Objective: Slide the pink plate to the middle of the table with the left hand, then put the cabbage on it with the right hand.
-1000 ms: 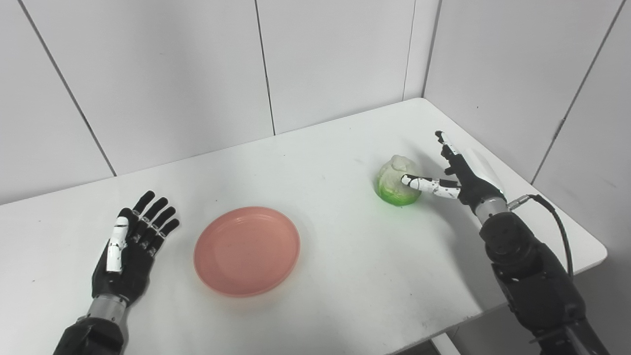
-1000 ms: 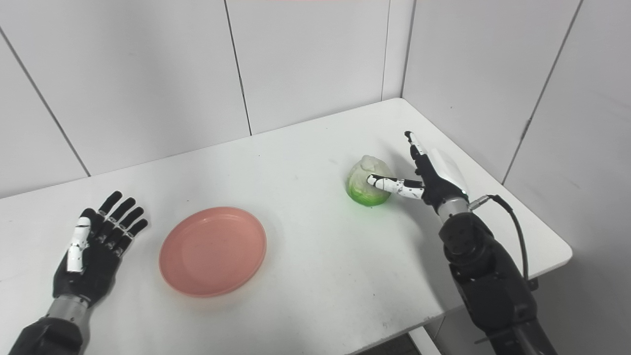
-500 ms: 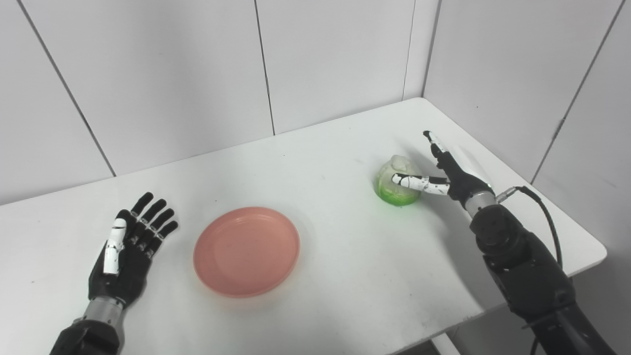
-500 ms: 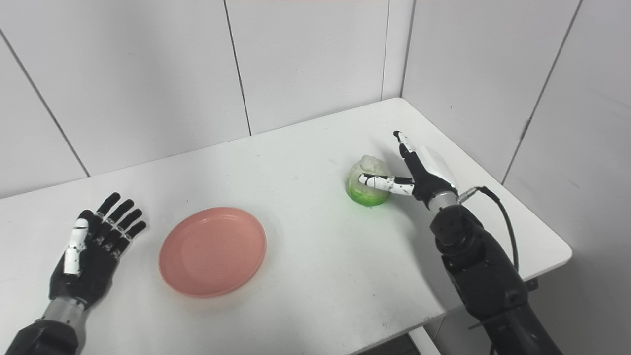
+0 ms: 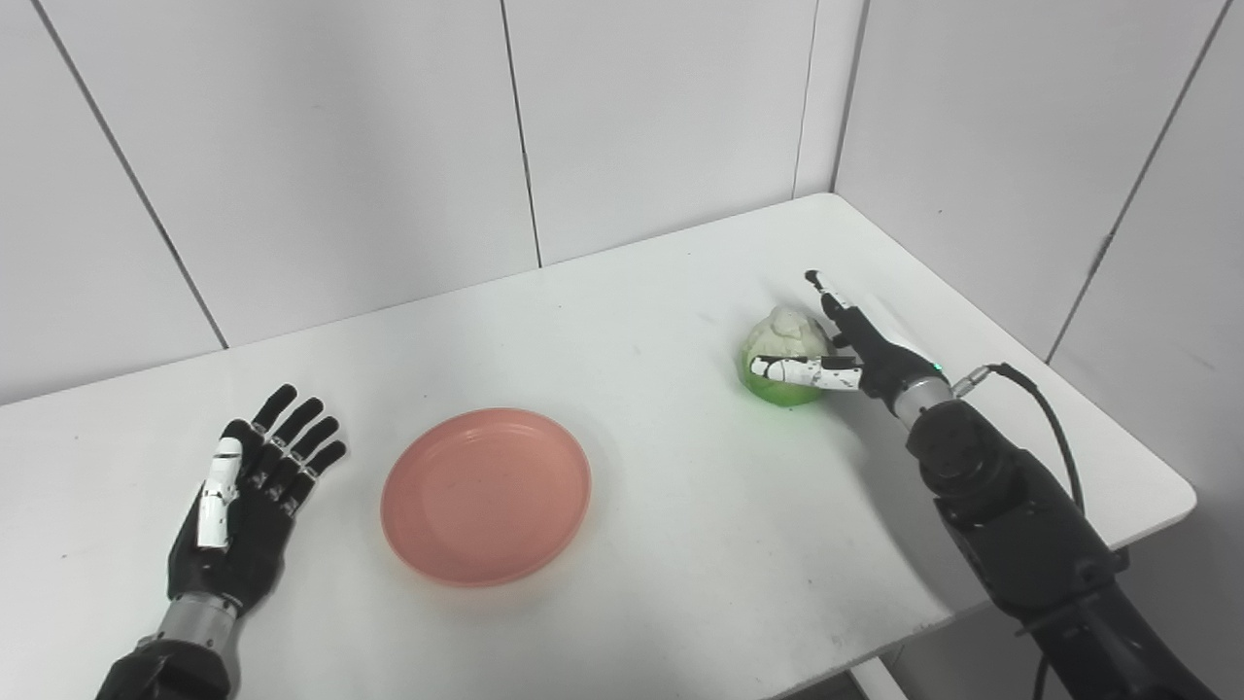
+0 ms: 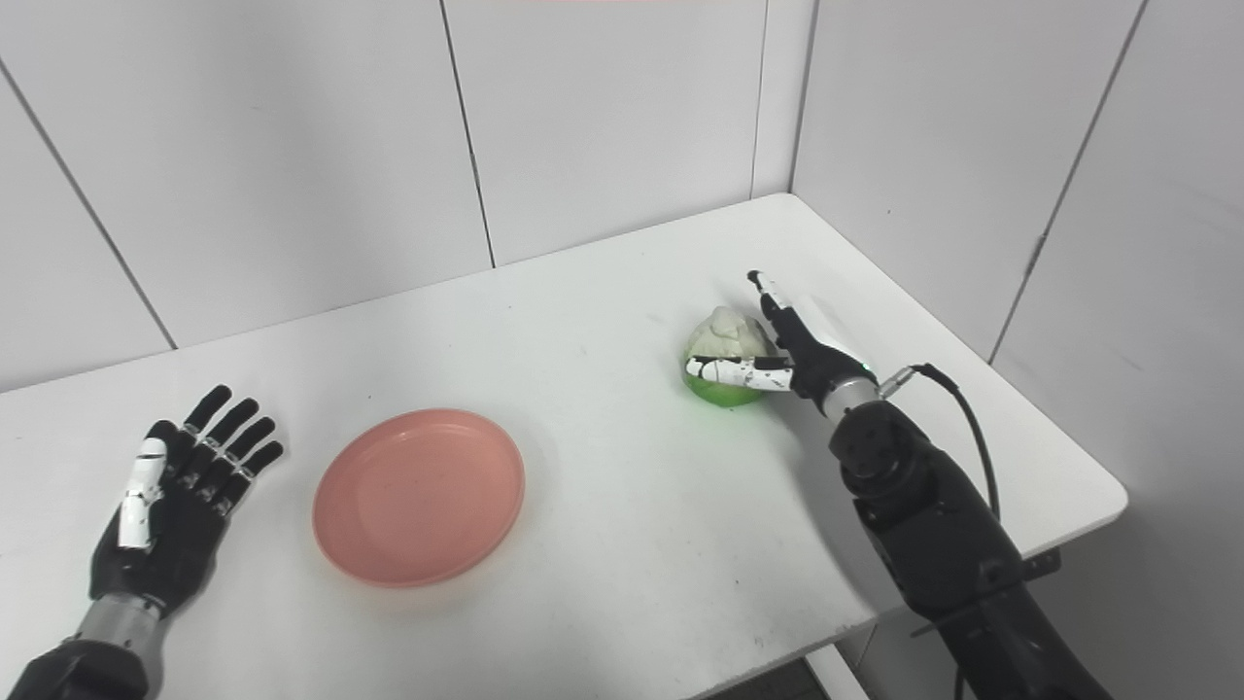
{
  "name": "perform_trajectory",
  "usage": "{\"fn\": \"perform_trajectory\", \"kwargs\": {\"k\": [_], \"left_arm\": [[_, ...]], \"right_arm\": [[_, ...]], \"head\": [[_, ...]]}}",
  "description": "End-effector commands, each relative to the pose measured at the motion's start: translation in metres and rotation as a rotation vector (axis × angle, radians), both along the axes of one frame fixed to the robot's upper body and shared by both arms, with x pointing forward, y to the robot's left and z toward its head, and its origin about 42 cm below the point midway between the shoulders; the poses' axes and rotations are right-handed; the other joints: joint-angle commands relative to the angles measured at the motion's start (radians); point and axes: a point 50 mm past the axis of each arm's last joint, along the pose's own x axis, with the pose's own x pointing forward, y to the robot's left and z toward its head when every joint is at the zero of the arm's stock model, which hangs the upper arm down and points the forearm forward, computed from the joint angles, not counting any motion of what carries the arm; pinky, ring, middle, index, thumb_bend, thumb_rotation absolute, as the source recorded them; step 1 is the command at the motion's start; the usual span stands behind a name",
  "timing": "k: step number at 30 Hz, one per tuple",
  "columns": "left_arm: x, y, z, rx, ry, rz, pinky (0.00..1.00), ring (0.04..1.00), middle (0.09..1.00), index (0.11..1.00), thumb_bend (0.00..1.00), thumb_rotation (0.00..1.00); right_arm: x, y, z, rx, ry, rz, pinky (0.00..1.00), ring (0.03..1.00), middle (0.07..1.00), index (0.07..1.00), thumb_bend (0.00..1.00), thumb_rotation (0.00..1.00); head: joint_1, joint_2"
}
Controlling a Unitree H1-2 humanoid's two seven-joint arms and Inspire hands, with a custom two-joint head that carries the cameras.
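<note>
The cabbage, pale tip up, right of centre, is cupped by the spread right hand; the left hand lies spread.

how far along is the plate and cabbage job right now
So far: the pink plate sits near the table's middle, and the left hand lies open beside it. In hand: the right hand is around the cabbage, thumb across its front, not visibly lifted. Left: carrying the cabbage onto the plate.
</note>
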Motion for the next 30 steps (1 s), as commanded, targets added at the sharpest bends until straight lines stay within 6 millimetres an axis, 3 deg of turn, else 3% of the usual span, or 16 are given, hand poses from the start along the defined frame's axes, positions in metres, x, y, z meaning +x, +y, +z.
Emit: {"fn": "perform_trajectory", "kwargs": {"k": [1,12,20,24,27,29,30], "left_arm": [[-0.026,0.008,-0.036,-0.009,0.125,0.023,0.82,0.836,0.852,0.849,0.47,0.81],[-0.027,0.006,-0.037,-0.013,0.123,0.021,0.81,0.840,0.856,0.855,0.45,0.81],[-0.029,0.003,-0.039,-0.007,0.118,0.010,0.81,0.839,0.856,0.860,0.46,0.82],[-0.029,0.001,-0.039,-0.020,0.125,0.014,0.81,0.837,0.858,0.865,0.46,0.81],[-0.029,0.000,-0.039,-0.025,0.126,0.016,0.81,0.836,0.855,0.860,0.46,0.81],[-0.029,-0.001,-0.039,-0.028,0.128,0.016,0.81,0.837,0.856,0.860,0.46,0.80],[-0.029,-0.001,-0.038,-0.032,0.128,0.017,0.81,0.838,0.856,0.860,0.46,0.80]], "right_arm": [[0.012,-0.006,0.027,-0.042,-0.070,0.012,0.89,0.999,1.000,1.000,1.00,0.61],[0.024,0.005,0.021,-0.061,-0.037,0.063,0.89,1.000,1.000,1.000,1.00,0.62],[0.035,-0.001,0.013,-0.064,0.004,0.074,0.91,1.000,1.000,1.000,1.00,0.57],[0.037,-0.001,0.010,-0.085,-0.033,0.054,0.86,0.967,0.990,1.000,1.00,0.48],[0.037,0.002,0.009,-0.057,-0.095,0.025,0.81,0.886,0.914,0.950,1.00,0.32],[0.037,0.005,0.008,-0.026,-0.123,0.012,0.71,0.778,0.809,0.865,0.96,0.13],[0.037,0.008,0.008,-0.005,-0.149,0.002,0.71,0.773,0.805,0.861,0.96,0.13]], "head": [[0.001,0.002],[0.012,-0.003],[0.022,-0.006],[0.026,-0.007],[0.027,-0.008],[0.025,-0.009],[0.026,-0.008]]}}
